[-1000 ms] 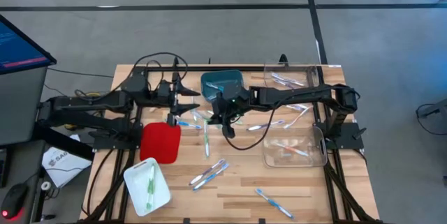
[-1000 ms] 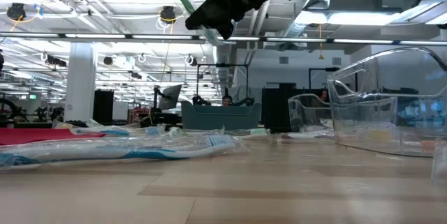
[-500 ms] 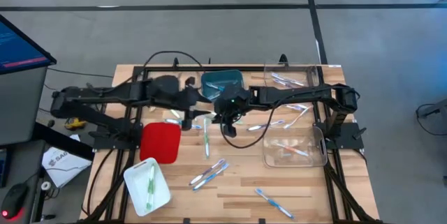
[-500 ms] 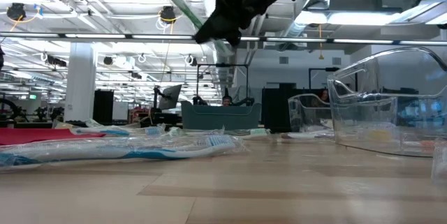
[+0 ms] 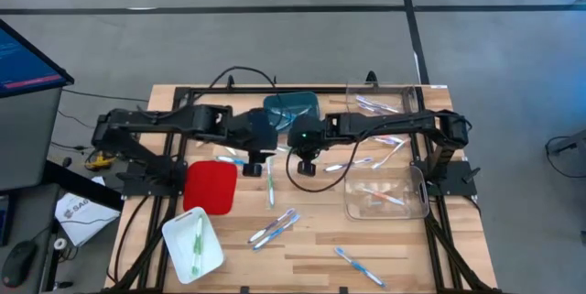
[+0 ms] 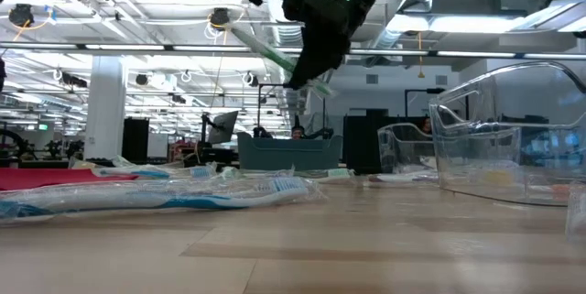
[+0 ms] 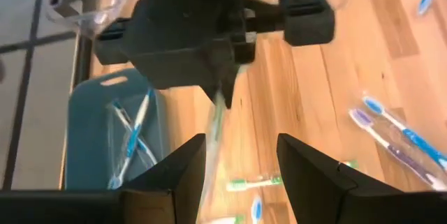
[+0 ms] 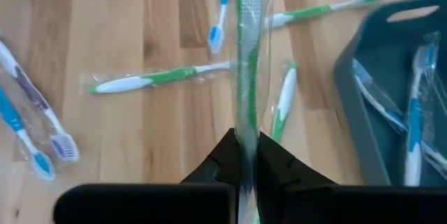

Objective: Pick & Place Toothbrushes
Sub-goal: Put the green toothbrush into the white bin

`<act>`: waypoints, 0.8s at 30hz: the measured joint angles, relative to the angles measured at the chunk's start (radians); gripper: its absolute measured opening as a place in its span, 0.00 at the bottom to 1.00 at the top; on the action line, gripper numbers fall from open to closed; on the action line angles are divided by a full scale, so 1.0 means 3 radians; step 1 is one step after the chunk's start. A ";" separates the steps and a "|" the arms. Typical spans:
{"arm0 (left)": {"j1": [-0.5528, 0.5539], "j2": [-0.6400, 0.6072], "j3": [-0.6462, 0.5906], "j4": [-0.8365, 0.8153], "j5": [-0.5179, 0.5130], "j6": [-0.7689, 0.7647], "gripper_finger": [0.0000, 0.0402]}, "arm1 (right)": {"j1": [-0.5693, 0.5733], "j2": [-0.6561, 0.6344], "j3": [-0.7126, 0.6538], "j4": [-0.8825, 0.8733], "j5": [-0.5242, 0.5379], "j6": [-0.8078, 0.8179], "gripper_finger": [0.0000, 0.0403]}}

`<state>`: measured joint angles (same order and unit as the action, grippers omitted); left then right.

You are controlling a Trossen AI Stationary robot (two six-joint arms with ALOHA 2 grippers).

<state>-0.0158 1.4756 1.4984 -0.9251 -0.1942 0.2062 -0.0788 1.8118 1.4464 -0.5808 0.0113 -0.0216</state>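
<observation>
high view shows the wooden worktop [image 5: 302, 257] with both arms meeting near its middle, beside the teal bin [image 5: 291, 107]. largest items first: the red tray [image 5: 210, 186] lies on the left arm's side, the white tray [image 5: 193, 244] nearer the front edge, and two clear bins [image 5: 386, 193] on the right arm's side. loose toothbrushes [image 5: 273, 228] lie scattered across the bare wood.

the right hand [image 8: 246, 155] is pressed together, pinching a wrapped green toothbrush [image 8: 246, 63] by one end. the brush's long axis extends straight out from the fingertips, held in the air above the worktop.

the left hand [image 7: 241, 158] is spread, with nothing between its fingers. in the left wrist view, the green brush hangs directly ahead of the gap, and its long axis runs roughly in line with the approach. the left hand is the nearer free hand. judgement: a hand-over is likely, and it depends on the left fingers straddling the free end of the brush.
</observation>
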 joint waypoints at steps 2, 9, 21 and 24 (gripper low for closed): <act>0.0013 0.0068 0.0022 -0.0108 0.0000 0.0000 0.43 | 0.0022 0.0000 0.0000 0.0004 0.0000 -0.0003 0.02; 0.0019 0.0172 0.0034 -0.0211 -0.0001 0.0121 0.43 | 0.0066 0.0000 0.0000 -0.0010 -0.0001 -0.0014 0.02; 0.0110 0.0350 0.0034 -0.0275 -0.0065 0.0349 0.43 | 0.0112 0.0000 0.0050 -0.0067 0.0152 -0.0013 0.02; 0.0128 0.0396 0.0034 -0.0280 -0.0098 0.0371 0.43 | 0.0110 0.0000 0.0050 -0.0077 0.0152 -0.0009 0.02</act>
<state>0.0227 1.5944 1.5085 -1.0093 -0.2234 0.3174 -0.0457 1.8118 1.4612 -0.6038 0.0570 -0.0242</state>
